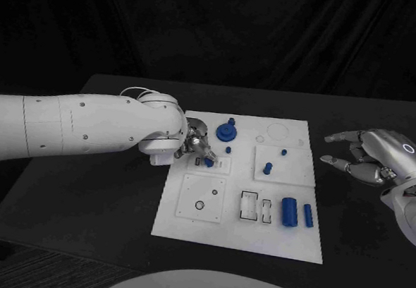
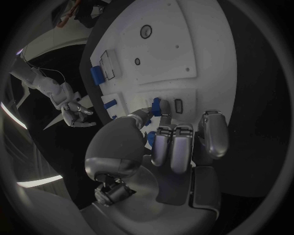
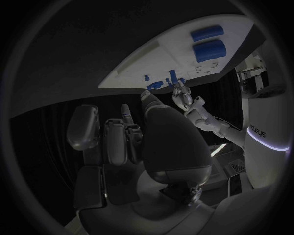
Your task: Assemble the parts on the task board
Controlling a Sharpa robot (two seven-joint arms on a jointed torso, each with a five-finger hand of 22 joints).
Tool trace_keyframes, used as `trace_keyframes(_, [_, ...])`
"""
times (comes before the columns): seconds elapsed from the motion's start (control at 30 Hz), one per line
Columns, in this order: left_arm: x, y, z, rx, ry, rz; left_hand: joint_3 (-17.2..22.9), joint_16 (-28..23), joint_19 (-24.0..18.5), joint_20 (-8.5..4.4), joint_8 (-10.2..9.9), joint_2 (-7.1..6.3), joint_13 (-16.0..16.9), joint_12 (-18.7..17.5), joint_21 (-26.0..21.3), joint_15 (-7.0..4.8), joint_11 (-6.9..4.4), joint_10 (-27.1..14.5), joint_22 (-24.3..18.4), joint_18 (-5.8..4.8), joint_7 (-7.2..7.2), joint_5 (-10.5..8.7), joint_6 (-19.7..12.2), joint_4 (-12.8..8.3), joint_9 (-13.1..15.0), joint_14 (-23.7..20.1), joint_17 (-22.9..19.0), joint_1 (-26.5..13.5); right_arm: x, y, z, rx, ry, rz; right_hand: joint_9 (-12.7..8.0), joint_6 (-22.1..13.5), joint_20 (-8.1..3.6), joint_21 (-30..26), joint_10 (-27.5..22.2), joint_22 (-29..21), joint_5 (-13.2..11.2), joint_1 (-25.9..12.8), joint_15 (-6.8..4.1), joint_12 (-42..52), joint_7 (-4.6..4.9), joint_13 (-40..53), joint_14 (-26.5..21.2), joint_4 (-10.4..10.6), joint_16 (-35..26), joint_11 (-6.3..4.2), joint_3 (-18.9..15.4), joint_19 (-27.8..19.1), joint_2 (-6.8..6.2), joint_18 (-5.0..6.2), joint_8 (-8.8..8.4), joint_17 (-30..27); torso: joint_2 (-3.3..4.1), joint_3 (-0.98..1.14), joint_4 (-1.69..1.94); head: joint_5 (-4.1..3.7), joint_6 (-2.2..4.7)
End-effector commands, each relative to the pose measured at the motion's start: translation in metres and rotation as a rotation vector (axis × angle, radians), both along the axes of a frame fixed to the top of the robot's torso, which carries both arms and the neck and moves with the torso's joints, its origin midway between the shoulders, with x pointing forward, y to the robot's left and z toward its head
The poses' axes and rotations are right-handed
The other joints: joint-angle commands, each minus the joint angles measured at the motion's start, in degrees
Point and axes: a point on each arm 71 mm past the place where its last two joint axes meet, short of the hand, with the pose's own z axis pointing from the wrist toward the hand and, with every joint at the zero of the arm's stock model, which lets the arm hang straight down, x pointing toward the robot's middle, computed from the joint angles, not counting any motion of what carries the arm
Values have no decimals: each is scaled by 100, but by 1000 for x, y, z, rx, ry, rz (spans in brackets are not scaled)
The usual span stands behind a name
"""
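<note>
A small blue part (image 2: 157,106) is pinched in the fingers (image 2: 142,116) of the left hand (image 1: 193,146), near the task board's (image 1: 208,226) left edge beside a small slot (image 2: 178,105). It should be lowered squarely, without tilt. Its long axis cannot be told. The right hand (image 1: 375,158) hovers off the board's right edge, fingers loosely spread, holding nothing.

Left hand (image 1: 195,147) pinches blue part (image 1: 209,163) on task board (image 1: 217,234); right hand (image 1: 370,157) beside board, holds nothing.
</note>
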Motion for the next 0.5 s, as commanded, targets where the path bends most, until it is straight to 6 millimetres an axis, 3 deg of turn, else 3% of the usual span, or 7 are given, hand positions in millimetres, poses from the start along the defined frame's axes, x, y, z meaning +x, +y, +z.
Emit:
trace_keyframes(0.03, [-5,1,-9,6,22,-6,499,15,-2,-47,-202,-96,1509,20,-41,-54,-53,593,301,-23,-59,89,-13,-335,83,606,1510,-2,0,-1,-1,-5,2,-13,-9,40,36,-34,390,867,20,-10,37,-20,5,1223,421,-1,-26,52,-29,1,52,-57,-31,687,-1,1,-2,7,9])
trace_keyframes(0.13, [-6,1,-8,-9,4,6,660,15,10,-51,-173,-144,1509,20,-39,-59,-58,593,319,-26,-62,78,-6,-391,140,606,1510,-58,0,-2,-1,-5,2,-14,-9,40,36,-34,390,867,20,-10,37,-20,5,1223,421,-1,-26,52,-29,1,52,-57,-31,687,-1,1,-3,7,11])
trace_keyframes(0.3, [-8,3,-3,-35,-65,45,769,15,49,-51,-172,-181,1509,20,-20,-55,-44,593,361,-37,-38,-117,-119,-395,223,606,1510,-171,0,-2,-1,-5,2,-17,-9,40,36,-34,390,867,20,-10,37,-20,5,1223,421,-1,-26,52,-29,1,52,-57,-31,687,0,0,-6,-14,17])
trace_keyframes(0.5, [-11,6,3,-31,-150,66,773,15,76,-45,-161,-148,1509,20,-2,-44,-29,593,386,-44,-22,-132,-170,-344,261,606,1510,-222,-1,-4,-1,-4,1,-22,-11,48,37,-51,384,863,21,-12,38,-27,5,1215,421,-1,-31,52,-33,-3,55,-55,-37,682,-2,0,-6,-15,38])
